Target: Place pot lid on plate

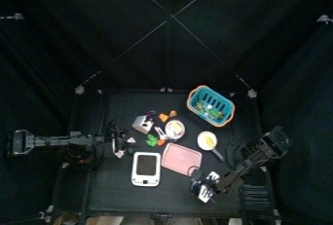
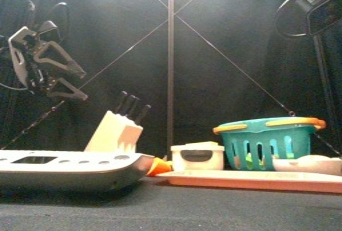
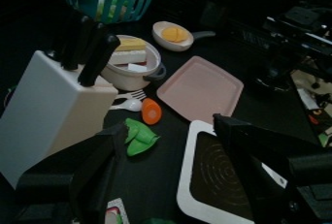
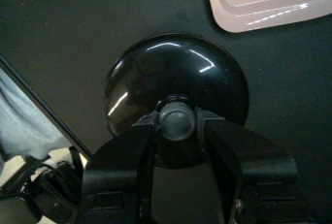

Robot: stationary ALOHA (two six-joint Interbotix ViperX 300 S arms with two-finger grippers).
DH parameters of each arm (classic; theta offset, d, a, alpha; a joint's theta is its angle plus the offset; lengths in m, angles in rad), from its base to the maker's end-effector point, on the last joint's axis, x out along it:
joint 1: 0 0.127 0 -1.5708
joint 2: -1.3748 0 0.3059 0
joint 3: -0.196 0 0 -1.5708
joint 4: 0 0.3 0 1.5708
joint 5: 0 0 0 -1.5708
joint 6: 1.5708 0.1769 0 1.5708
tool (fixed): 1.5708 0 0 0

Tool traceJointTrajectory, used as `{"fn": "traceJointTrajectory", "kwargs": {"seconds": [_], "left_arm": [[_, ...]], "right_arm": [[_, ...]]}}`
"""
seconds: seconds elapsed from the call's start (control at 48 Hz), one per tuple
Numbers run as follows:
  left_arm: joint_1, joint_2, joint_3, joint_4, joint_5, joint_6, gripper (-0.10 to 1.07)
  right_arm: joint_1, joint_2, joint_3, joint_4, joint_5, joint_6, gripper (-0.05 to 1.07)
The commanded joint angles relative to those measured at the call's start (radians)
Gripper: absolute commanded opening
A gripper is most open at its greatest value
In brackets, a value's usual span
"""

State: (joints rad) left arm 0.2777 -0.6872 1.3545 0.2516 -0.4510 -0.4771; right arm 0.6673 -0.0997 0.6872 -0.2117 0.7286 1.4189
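Straddling the lid's knob [image 4: 178,121], right end effector [image 4: 178,143] w/ jaws apart; pot lid [image 4: 176,82] lies beside pink plate [image 4: 270,2]. Left end effector [image 3: 169,170] open, empty.

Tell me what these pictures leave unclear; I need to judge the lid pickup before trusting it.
- Right gripper on the pot lid: right wrist view shows jaws flanking the knob; contact cannot be told.
- Pot lid, top view: lost under the right arm.
- Pink plate: right wrist view cuts it at the edge.
- Pot lid, front view: cannot be made out.
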Motion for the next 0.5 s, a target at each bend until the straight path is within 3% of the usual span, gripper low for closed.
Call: {"fn": "traceJointTrajectory", "kwargs": {"seconds": [0.0,0.208,0.479], "left_arm": [[0.003,0.002,-0.014,-0.002,-0.003,0.0,1.04],[0.006,0.002,-0.014,-0.002,-0.002,0.0,1.04],[0.008,0.002,-0.012,-0.002,-0.003,0.0,1.04]], "right_arm": [[-0.003,-0.038,-0.023,-0.005,0.005,0.0,0.63],[-0.058,-0.049,-0.038,-0.037,0.031,0.0,0.63],[-0.242,-0.034,-0.074,-0.1,0.046,0.0,0.63]]}}
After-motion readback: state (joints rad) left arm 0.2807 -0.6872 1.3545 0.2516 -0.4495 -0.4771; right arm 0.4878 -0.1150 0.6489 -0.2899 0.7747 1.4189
